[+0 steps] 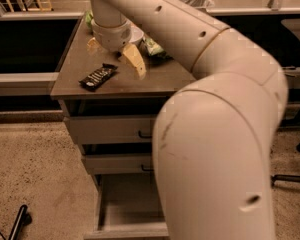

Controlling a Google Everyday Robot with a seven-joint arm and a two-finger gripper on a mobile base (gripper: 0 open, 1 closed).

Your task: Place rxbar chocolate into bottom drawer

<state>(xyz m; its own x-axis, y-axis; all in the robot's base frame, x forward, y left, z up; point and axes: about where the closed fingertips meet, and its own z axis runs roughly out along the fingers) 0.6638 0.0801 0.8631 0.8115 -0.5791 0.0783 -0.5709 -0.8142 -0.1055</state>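
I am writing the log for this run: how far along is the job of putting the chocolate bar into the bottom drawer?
Done: the bottom drawer stands pulled open. In hand: the gripper, fingers open, hovers over the cabinet top right beside the chocolate bar, holding nothing. Left: grasp the bar, which lies flat on the top, carry it down and release it in the drawer.

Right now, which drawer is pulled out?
The bottom drawer, the lowest: only one with its floor showing. Gripper hovers over the cabinet top by the rxbar chocolate.
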